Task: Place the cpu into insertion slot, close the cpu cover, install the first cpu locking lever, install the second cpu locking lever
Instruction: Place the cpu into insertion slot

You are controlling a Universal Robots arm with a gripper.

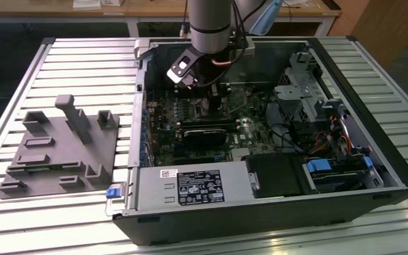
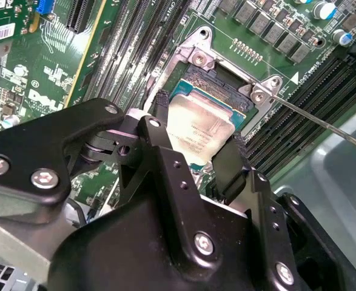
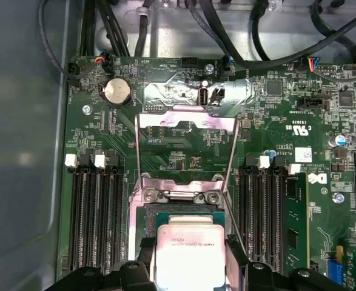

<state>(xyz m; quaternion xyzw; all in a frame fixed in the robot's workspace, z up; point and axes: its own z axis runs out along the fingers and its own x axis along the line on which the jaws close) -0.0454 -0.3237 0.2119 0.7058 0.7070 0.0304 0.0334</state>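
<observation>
My gripper [image 2: 196,136] is shut on the cpu [image 2: 199,124], its black fingers [image 2: 159,115] against two opposite edges of the silvery-tan chip. The cpu [image 3: 190,251] hangs close over the insertion slot [image 2: 221,77], a dark square socket edged in silver, and covers most of it. The cpu cover [image 3: 187,118], a thin silver frame, stands flipped open past the socket's hinge side. One locking lever [image 2: 323,124], a thin metal rod, sticks out free from the socket's corner. In the exterior view the arm [image 1: 211,32] reaches down into the open computer case.
Long black memory slots [image 3: 96,218] flank the socket on both sides, and a memory stick [image 3: 296,218] fills one. A coin battery [image 3: 116,91] and cables [image 3: 226,36] lie beyond the cover. A grey fixture [image 1: 62,149] sits on the table at the exterior view's left.
</observation>
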